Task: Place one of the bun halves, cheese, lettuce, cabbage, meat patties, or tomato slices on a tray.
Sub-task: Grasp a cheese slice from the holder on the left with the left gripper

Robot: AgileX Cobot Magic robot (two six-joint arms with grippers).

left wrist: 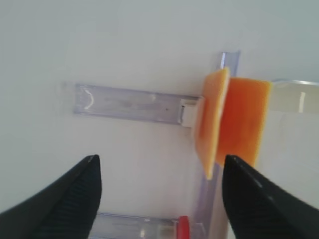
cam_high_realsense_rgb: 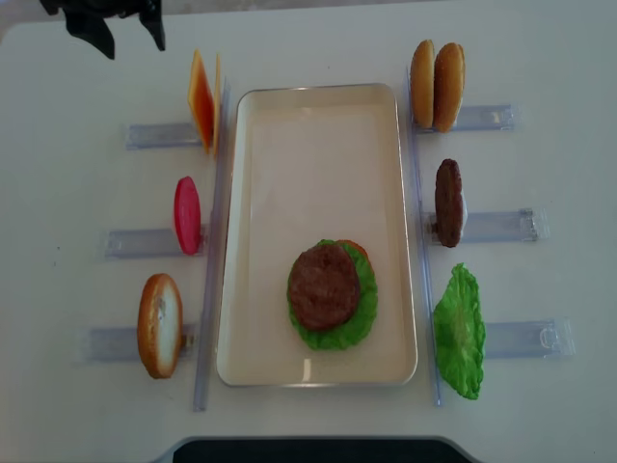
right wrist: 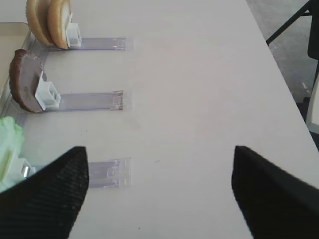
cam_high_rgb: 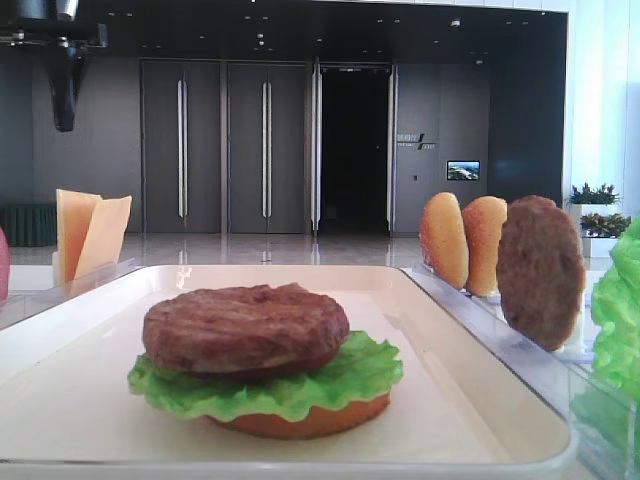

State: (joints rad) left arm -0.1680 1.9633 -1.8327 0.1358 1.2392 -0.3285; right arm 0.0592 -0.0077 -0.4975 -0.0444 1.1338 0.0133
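Four layers: bun, lettuce, tomato, patty point(cam_high_realsense_rgb: 324, 285) stacked on tray point(cam_high_realsense_rgb: 318, 154)
Left hand point(left wrist: 159, 199): wide open, empty, over cheese point(left wrist: 233, 122)
Next: lower, pinch cheese
Right hand point(right wrist: 159, 191): open, empty

Burger parts and tray, as laid out

On the cream tray point(cam_high_realsense_rgb: 318, 154) a bun half point(cam_high_rgb: 300, 418), lettuce point(cam_high_realsense_rgb: 362, 313), a tomato slice and a meat patty point(cam_high_realsense_rgb: 323, 286) are stacked. Cheese slices point(cam_high_realsense_rgb: 201, 111) are stood upright at its left; two bun halves point(cam_high_realsense_rgb: 436, 72), a second patty point(cam_high_realsense_rgb: 448, 203) and a lettuce leaf point(cam_high_realsense_rgb: 459, 333) are held at its right, another bun half point(cam_high_realsense_rgb: 160, 325) at lower left.
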